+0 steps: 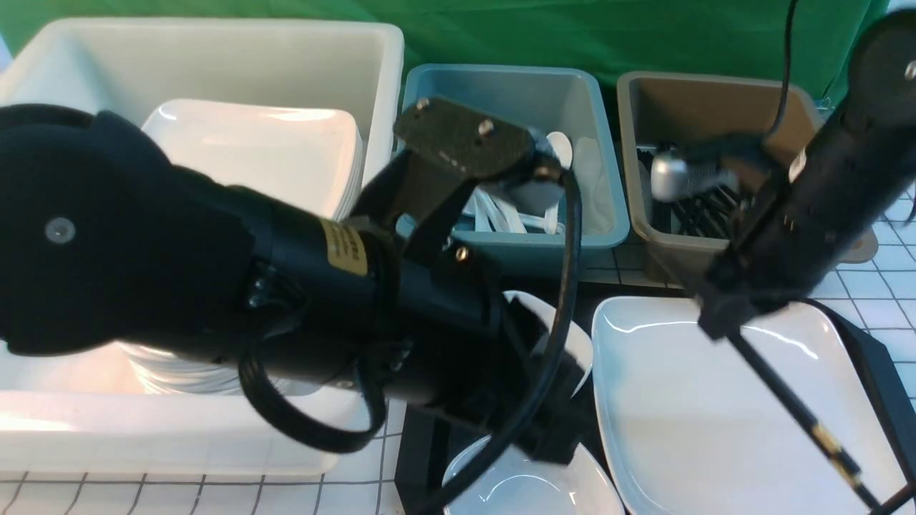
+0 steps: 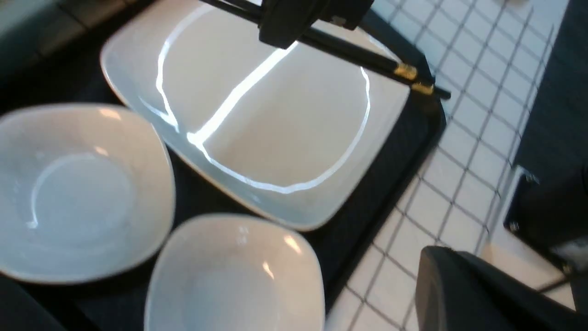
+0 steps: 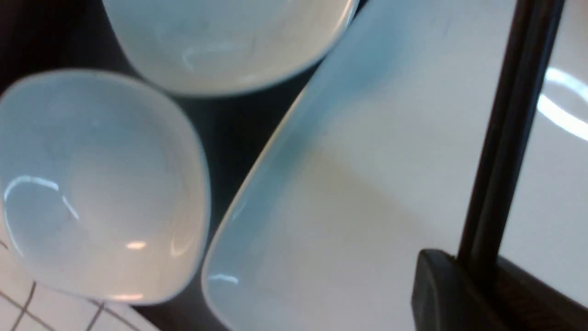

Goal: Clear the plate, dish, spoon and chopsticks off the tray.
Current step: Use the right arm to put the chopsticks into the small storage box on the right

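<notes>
Front view is showing me the right end effector (image 1: 723, 318) clamping its fingers on the pair of long thin black chopsticks with gold bands (image 1: 787, 395). They are running from it toward the camera, across the large glossy white rounded-rectangular plate (image 1: 687, 429) lying directly beneath it. That plate is sitting on the large black rectangular plastic tray (image 1: 884, 372), whose rim is showing just past the chopsticks' banded ends. I cannot tell whether the sticks are touching the plate.

The left end effector (image 1: 551, 433) is hanging to the left of the right one, over the tray's other half. Its fingers are together, and I am seeing nothing between them. Two small squarish white dishes are lying by it on the tray, one (image 1: 529, 486) just on its near side and the other (image 1: 576, 343) just behind it, both beside the plate.

Beyond the left end effector a blue plastic bin (image 1: 501, 93) is holding white soup spoons (image 1: 501, 211). Beyond the right one a brown bin (image 1: 715, 107) is holding dark sticks (image 1: 698, 211). A big white tub (image 1: 215, 57) of stacked white plates (image 1: 257, 150) is standing further left, on the white grid-lined table (image 1: 891, 286).
</notes>
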